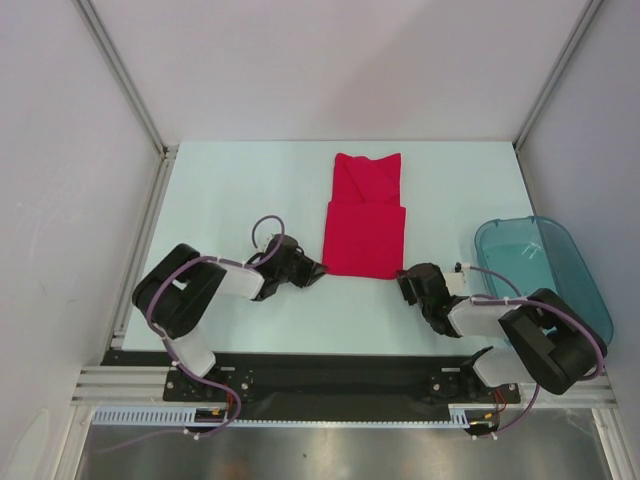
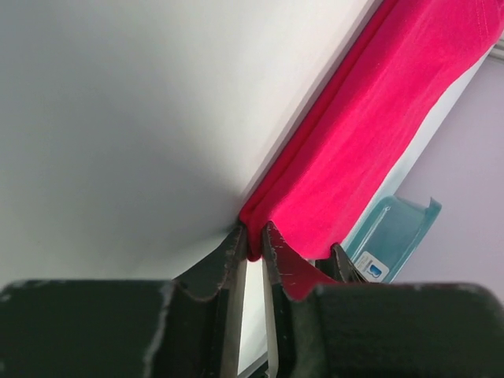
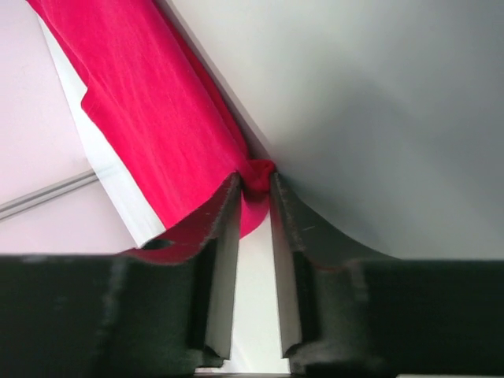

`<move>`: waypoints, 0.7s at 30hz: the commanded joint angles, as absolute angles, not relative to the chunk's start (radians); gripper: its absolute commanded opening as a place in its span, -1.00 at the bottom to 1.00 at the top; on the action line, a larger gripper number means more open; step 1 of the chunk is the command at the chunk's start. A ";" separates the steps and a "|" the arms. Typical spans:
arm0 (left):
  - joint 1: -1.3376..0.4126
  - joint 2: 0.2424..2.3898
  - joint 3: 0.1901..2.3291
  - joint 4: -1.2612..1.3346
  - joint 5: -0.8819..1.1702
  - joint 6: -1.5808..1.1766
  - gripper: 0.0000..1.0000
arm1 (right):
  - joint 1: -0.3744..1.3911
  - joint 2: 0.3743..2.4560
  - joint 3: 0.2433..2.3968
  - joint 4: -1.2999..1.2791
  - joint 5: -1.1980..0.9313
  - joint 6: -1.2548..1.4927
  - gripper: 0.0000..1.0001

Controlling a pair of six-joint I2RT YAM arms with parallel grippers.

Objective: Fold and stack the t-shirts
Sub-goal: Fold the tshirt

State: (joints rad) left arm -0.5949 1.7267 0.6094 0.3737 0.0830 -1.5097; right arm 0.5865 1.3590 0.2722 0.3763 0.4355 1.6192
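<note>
A bright red t-shirt (image 1: 365, 215) lies folded into a long strip in the middle of the table, its near half doubled over. My left gripper (image 1: 316, 269) is shut on the shirt's near left corner, the cloth (image 2: 378, 134) pinched between the fingertips in the left wrist view. My right gripper (image 1: 404, 279) is shut on the near right corner, a small red bunch (image 3: 157, 118) clamped between its jaws in the right wrist view. Both grippers sit low at the table surface.
A translucent teal plastic bin (image 1: 545, 275) stands at the right, close to the right arm; it also shows in the left wrist view (image 2: 394, 232). Metal frame rails run along the table's left, front and right edges. White walls enclose the table.
</note>
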 commanded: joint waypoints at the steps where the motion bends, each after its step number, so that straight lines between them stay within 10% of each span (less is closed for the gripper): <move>1: -0.588 1.787 0.594 0.224 0.038 -1.431 -0.64 | 0.578 1.400 0.247 0.325 0.449 1.603 -0.54; 4: -0.586 1.798 0.597 0.239 0.054 -1.417 -0.99 | 0.577 1.399 0.239 0.345 0.428 1.586 -0.99; 21: -0.744 1.548 0.364 0.261 0.019 -1.486 -0.99 | 0.653 0.895 0.138 -0.042 0.307 1.391 -1.00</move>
